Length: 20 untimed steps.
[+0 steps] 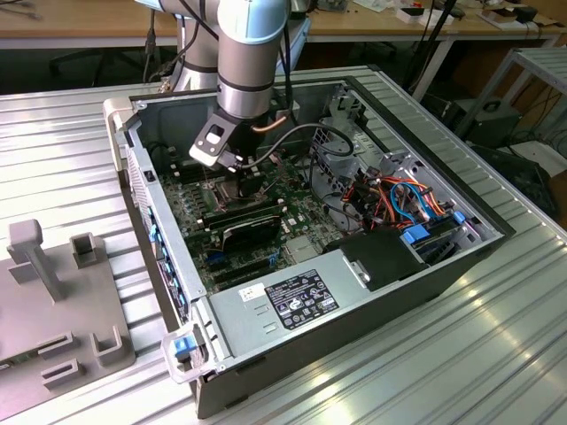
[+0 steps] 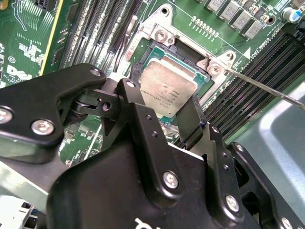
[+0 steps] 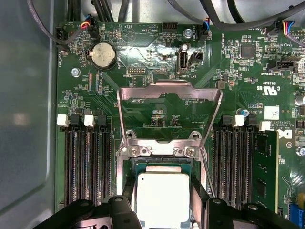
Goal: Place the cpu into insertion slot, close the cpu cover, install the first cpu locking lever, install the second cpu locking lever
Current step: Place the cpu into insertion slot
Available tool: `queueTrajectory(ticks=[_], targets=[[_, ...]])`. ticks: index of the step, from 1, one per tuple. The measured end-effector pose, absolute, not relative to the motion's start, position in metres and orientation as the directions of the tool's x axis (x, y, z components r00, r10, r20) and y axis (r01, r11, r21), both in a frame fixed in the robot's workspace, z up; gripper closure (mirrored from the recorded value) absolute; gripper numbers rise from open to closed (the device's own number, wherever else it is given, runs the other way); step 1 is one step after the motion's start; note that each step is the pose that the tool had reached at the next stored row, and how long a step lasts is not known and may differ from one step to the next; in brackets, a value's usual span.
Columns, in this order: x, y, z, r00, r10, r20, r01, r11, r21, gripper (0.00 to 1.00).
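Observation:
The cpu (image 2: 167,88), a flat silver-grey square, sits between the two black fingers of my gripper (image 2: 164,98), which is shut on it. It hangs level just over the insertion slot (image 2: 183,50), whose dark metal-rimmed frame shows beyond it on the green motherboard. In the first wrist view the cpu (image 3: 163,198) lies right in front of the slot's hinge edge (image 3: 162,151), with the gripper (image 3: 163,212) around it. The cpu cover (image 3: 143,90), a thin grey frame with a wide window, is swung back and open. A thin locking lever (image 2: 267,88) sticks out free beside the slot. In the exterior view the gripper (image 1: 237,175) reaches down into the computer case.
Long black memory slots (image 3: 88,162) flank the socket on both sides. A black-finned card (image 1: 251,232), the power supply (image 1: 301,297) and bundled cables (image 1: 399,199) fill the case. A grey fixture plate (image 1: 53,310) lies on the table at the exterior view's left.

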<state>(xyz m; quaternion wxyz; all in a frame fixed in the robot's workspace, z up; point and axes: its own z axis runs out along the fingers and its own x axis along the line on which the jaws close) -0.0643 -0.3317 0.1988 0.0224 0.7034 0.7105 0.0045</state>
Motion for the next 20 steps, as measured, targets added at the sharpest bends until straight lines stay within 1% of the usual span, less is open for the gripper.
queueTrajectory(ticks=[20], targets=[[-0.0631,-0.3317,0.1979,-0.009,1.000,-0.021,0.999,0.010,0.038,0.45]])
